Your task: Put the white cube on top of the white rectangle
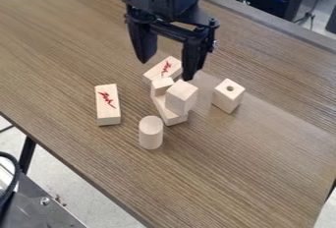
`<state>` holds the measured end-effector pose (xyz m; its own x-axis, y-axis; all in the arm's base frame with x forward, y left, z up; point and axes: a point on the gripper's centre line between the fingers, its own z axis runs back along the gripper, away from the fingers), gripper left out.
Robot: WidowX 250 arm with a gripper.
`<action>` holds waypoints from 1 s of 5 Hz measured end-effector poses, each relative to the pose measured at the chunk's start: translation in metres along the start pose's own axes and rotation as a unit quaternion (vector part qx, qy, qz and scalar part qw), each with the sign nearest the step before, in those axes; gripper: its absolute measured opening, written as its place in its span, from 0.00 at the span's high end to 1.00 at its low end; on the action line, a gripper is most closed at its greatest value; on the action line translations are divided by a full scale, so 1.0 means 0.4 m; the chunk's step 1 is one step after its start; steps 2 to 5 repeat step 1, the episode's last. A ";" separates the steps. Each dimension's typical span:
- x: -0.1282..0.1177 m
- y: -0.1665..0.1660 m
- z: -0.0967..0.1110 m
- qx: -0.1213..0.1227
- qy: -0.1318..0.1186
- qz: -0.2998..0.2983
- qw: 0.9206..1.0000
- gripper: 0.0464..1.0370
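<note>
wood-grained tabletop (263, 173), camera view: spread wide, the gripper (168, 69) hangs high beyond the white rectangle (172, 118); what is likely the white cube (181, 97) appears perched over its near half, camera-side of the tool.

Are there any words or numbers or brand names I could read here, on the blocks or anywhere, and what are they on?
No text here reads clearly enough to quote.
Too small and blurred to read: a red squiggle on top of the left-hand long block.
Too small and blurred to read: another red squiggle on the long block at the back.
</note>
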<state>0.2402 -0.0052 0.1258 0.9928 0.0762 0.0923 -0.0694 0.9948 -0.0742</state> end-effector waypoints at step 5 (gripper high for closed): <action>-0.004 -0.013 -0.004 -0.005 0.009 -0.015 1.000 0.04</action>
